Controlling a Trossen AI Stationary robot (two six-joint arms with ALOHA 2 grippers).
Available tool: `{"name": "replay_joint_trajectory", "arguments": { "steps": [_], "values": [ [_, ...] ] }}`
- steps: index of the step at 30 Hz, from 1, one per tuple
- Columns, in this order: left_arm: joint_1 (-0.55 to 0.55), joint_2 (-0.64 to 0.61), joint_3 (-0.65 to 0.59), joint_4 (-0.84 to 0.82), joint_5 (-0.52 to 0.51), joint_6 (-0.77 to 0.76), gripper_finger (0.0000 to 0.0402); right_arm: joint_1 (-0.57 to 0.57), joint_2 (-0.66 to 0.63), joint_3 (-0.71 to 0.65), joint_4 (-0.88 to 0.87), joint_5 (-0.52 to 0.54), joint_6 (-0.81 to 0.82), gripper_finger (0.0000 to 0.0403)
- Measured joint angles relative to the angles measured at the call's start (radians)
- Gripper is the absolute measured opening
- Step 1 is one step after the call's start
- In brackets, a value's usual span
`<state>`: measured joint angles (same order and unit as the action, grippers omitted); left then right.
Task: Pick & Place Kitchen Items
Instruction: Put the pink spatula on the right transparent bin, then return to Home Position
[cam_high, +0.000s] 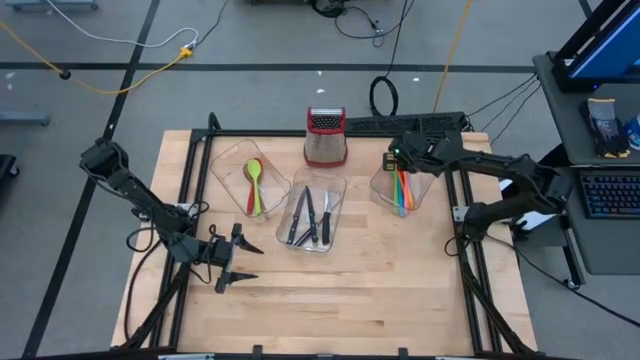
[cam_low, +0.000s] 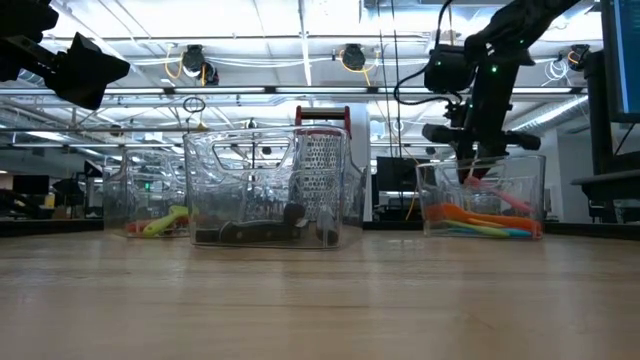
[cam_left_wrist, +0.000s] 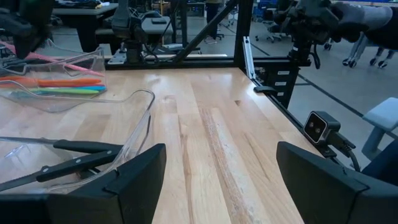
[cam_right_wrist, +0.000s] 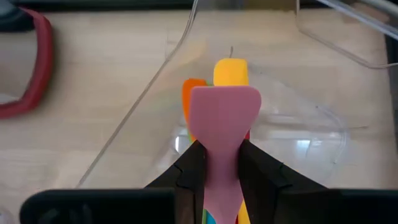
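Observation:
My right gripper (cam_high: 398, 160) is over the right clear tub (cam_high: 385, 195) and is shut on a pink spatula (cam_right_wrist: 225, 115). Orange, yellow, green and blue utensils (cam_low: 480, 222) lie in this tub. The middle tub (cam_high: 338, 190) holds black-handled knives (cam_high: 308, 215). The left tub (cam_high: 225, 165) holds a green spoon and a red spoon (cam_high: 253, 182). My left gripper (cam_high: 232, 262) is open and empty, well above the table's near left part, and also shows in the left wrist view (cam_left_wrist: 221, 180). My right gripper pinches the pink spatula between its two fingers at the neck just behind the blade (cam_right_wrist: 221, 163). The fingers come from above, pointing down into the right tub. The blade sticks out past the fingertips, over the orange and yellow utensils. Whether it rests on them I cannot tell.
A steel box grater with a red top (cam_high: 326, 135) stands behind the middle tub. A black frame (cam_high: 470, 250) runs along the table's sides. Bare wood (cam_high: 350, 300) lies along the near part of the table.

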<state>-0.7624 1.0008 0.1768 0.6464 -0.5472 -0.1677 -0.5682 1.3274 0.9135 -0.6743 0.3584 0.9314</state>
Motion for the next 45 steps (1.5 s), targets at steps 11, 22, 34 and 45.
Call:
{"name": "replay_joint_trajectory", "arguments": {
  "steps": [11, 22, 34, 45],
  "values": [
    [0.0, 0.0, 0.0, 0.0, 0.0, -0.002, 0.0308, 0.0, 0.027, 0.0, 0.009, -0.023, 0.006, 0.015],
    [0.001, 0.0, 0.0, -0.023, -0.008, -0.011, 0.0308, 0.009, -0.061, 0.0, 0.011, -0.024, -0.03, 0.0231],
    [0.033, -0.054, 0.0, -0.014, -0.056, 0.004, 0.0308, 0.258, -0.345, 0.0, 0.02, -0.018, -0.22, 0.0082],
    [0.355, -0.205, 0.0, -0.114, 0.374, 0.106, 0.0308, 0.625, -0.439, -0.175, 0.433, -0.018, -0.487, 0.0011]
  ]
}}
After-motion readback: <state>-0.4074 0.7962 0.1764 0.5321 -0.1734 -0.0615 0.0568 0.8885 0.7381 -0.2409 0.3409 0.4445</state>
